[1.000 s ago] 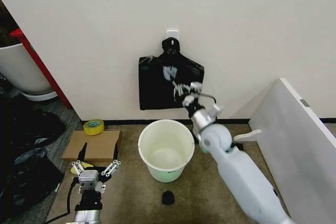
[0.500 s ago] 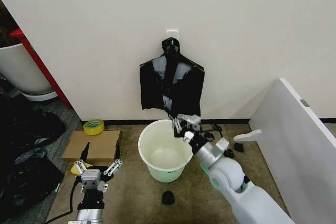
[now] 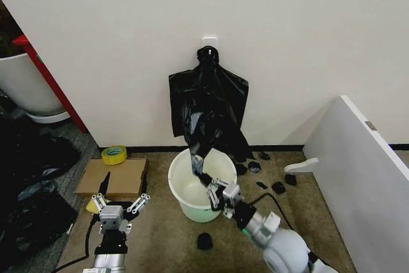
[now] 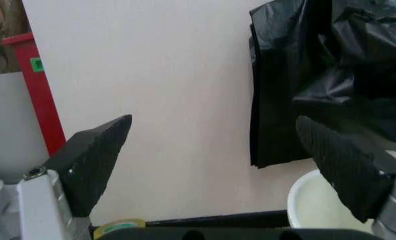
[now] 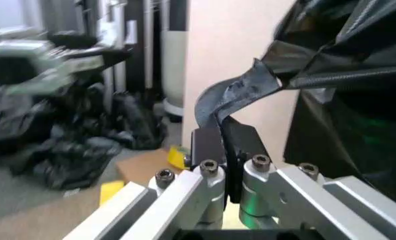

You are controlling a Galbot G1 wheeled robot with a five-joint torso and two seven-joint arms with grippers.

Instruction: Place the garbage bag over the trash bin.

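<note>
The garbage bag [image 3: 206, 118], glossy and crinkled, hangs stretched from the wall down to the trash bin [image 3: 181, 185], a cream-white bucket on the floor. My right gripper [image 3: 215, 194] sits over the bin's near rim, shut on the bag's thin lower strip. In the right wrist view the gripper [image 5: 222, 134] pinches that twisted strip [image 5: 233, 95], with the rest of the garbage bag [image 5: 348, 47] above it. My left gripper [image 3: 119, 211] hovers low at the left, open and holding nothing. The left wrist view shows its spread fingers [image 4: 94, 155], the garbage bag [image 4: 361, 75] and the bin's rim [image 4: 303, 196].
A flat black bag bundle [image 3: 182, 97] with a knotted top hangs on a wall hook behind the bin. Small black lumps [image 3: 204, 241] lie around the bin. A tape roll [image 3: 114, 154] and cardboard [image 3: 114, 177] lie left, a white panel [image 3: 364, 177] leans right, and black bags [image 3: 29, 177] are heaped far left.
My right gripper has come down from the wall bundle to the bin's near rim, drawing one bag out and downward with it. The left gripper has barely moved.
</note>
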